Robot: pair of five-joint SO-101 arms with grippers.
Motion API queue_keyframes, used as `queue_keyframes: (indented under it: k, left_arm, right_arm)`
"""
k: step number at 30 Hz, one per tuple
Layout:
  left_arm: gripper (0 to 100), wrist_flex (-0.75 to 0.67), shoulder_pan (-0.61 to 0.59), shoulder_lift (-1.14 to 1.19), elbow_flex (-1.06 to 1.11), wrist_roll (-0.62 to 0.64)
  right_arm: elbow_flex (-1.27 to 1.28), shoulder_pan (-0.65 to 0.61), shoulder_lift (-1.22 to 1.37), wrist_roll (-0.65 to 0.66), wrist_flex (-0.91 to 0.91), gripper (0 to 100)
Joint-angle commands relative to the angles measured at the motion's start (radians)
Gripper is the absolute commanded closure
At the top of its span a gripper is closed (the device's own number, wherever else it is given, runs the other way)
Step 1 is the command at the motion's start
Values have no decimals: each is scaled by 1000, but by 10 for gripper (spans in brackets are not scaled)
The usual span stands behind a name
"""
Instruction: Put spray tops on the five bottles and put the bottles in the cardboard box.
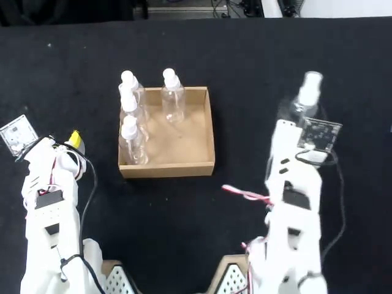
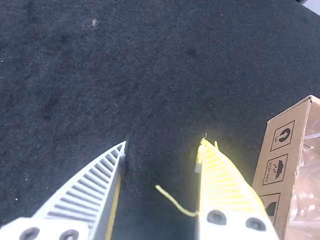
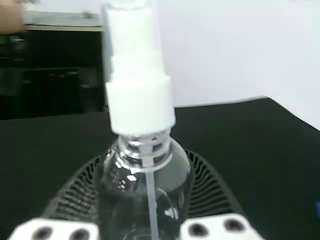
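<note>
Right of the cardboard box (image 1: 211,131), the right hand (image 3: 146,170) grips the fifth bottle (image 1: 303,98) upright, spray top (image 3: 137,95) on. Left hand (image 2: 163,144), nearer the box, sits open, empty.

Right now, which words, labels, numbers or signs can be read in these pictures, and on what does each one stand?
Cardboard box, outer wall: three framed handling pictograms, each with a small caption below it; the captions are too small to read with certainty.
Bottle outside the box: clear, no label or print.
Bottles in the box: no label or print to be seen.
No text can be quoted.
</note>
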Motion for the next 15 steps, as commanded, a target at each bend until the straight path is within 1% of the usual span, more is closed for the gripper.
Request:
queue_keyframes:
  k: [1,3,5,7,11,15]
  left_arm:
    - [798,-23,13,-5,-7,-6]
    - [798,-23,13,-2,-7,-6]
    - [798,-23,13,-2,-7,-6]
    - [798,-23,13,-2,-5,-6]
    - [798,-23,13,-2,-5,-6]
    - [798,-23,13,-2,-5,-6]
  right_arm:
    - [-45,-135,-291,-51,247,987]
    - [-41,-216,-381,-109,318,987]
    - [-36,-290,-433,-147,341,987]
    - [-35,-365,-444,-166,325,987]
    - [-24,-520,-414,-158,247,987]
    - [-15,-614,-314,-158,166,984]
